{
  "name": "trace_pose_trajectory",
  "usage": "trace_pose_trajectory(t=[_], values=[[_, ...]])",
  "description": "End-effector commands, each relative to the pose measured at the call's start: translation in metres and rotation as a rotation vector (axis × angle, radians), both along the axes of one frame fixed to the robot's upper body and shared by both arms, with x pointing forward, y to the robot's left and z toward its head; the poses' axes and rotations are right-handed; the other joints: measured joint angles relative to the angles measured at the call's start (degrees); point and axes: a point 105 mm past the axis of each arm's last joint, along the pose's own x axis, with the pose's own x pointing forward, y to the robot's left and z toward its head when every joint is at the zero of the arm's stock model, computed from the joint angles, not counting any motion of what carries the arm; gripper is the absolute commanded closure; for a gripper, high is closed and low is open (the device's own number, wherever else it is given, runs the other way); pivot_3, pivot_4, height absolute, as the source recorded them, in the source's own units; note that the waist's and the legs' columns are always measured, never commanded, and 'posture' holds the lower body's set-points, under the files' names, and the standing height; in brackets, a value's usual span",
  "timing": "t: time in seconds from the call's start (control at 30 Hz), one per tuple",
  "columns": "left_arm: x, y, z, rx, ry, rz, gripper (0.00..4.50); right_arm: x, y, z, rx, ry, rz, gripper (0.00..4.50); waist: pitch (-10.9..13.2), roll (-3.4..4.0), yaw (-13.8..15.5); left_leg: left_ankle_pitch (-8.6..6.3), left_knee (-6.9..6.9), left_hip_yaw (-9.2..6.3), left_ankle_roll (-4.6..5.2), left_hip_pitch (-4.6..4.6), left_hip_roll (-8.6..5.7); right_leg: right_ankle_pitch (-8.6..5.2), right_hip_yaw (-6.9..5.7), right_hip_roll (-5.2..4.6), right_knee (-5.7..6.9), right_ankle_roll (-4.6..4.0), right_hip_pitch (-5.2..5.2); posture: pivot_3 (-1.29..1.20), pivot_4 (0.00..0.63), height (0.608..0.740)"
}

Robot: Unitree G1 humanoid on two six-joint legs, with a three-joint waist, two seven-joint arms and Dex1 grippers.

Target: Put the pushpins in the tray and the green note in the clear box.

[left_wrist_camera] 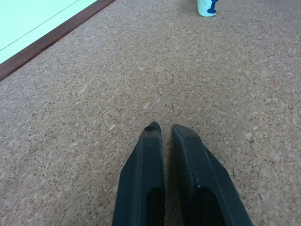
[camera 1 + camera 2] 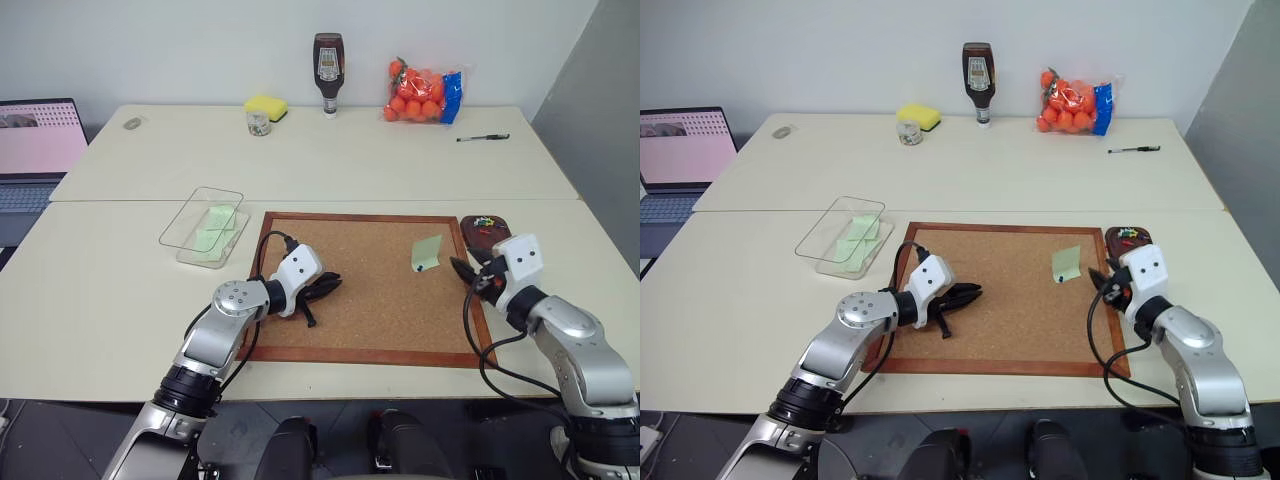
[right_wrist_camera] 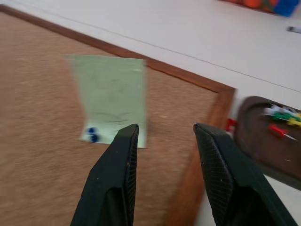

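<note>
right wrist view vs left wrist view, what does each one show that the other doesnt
The right wrist view alone: the brown tray with pushpins in it, beside the corkboard's corner, and the right hand with its fingers apart and nothing between them.

The left wrist view alone: the left hand, fingers shut over bare cork.

Both: the corkboard, its wooden frame, the pale table, and the green note pinned by a blue pushpin; the left wrist view catches just the note's pinned end.
</note>
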Motion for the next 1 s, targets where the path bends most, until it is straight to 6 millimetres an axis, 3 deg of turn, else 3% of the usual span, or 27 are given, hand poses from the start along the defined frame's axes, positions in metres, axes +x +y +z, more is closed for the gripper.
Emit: trace_pose_trajectory(t=[0.03,0.2,0.67,0.77,1.0], values=[[0.000,0.002,-0.006,0.029,0.013,0.000,4.06,-0.005,0.017,0.005,-0.018,-0.012,0.069,2.53,0.00,0.00,0.01,0.00,0.00,0.00,0.00,0.00,0.00,0.00,-0.01,0.00,0.00,0.00,0.00,0.00,0.150,0.740],[-0.001,0.001,-0.006,0.027,0.014,0.000,4.06,0.005,0.029,-0.002,-0.014,0.002,0.073,2.53,0.00,0.00,0.02,0.00,0.00,0.01,0.00,-0.01,-0.01,0.00,0.00,-0.01,-0.03,0.00,0.00,0.00,0.150,0.740],[-0.002,0.003,-0.006,0.027,0.013,0.012,4.06,0.021,0.031,-0.014,-0.034,0.024,0.056,2.53,0.00,0.00,0.05,0.00,0.00,0.00,0.00,-0.01,-0.01,0.00,-0.01,-0.01,-0.03,0.00,0.00,0.00,0.150,0.740],[-0.002,0.003,-0.006,0.027,0.013,0.012,4.06,0.022,0.033,-0.015,-0.033,0.024,0.058,2.94,0.00,-0.01,0.05,0.00,0.00,0.01,0.00,-0.01,-0.01,0.00,0.00,-0.01,-0.03,0.00,0.00,0.00,0.150,0.740],[-0.001,0.002,-0.006,0.025,0.013,0.009,4.06,0.022,0.035,-0.014,-0.025,0.018,0.061,4.41,0.00,-0.01,0.05,0.00,0.00,0.00,0.00,-0.01,-0.01,0.00,0.00,-0.01,-0.03,0.00,0.00,0.00,0.150,0.740]])
